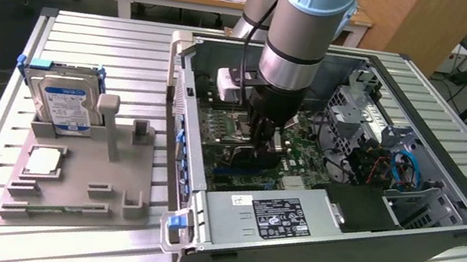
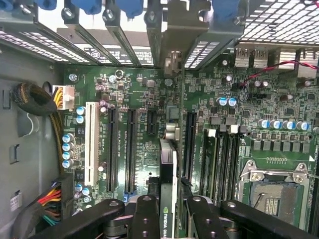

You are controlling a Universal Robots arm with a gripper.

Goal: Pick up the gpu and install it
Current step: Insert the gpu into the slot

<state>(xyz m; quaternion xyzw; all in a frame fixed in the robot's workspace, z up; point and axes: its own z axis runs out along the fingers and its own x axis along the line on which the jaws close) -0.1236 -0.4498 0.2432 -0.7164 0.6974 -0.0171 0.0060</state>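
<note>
Arm's gripper is down inside the PC case, clenched on the gpu. In wrist view the fingers pinch the card's flat faces, w/ the gpu standing on edge over the motherboard. The edge-down hold is prob. so its connector side faces the board's long black slots, and so the metal bracket lines up w/ the rear slot covers past the board's edge. Can't tell if the card touches the board or hangs just above it. Room is tight sideways: memory slots are near on one side of the card, more slots on the other, and a cable bundle sits at the board's corner, well apart. Over the board the case is open, so the arm has free room straight up.
</note>
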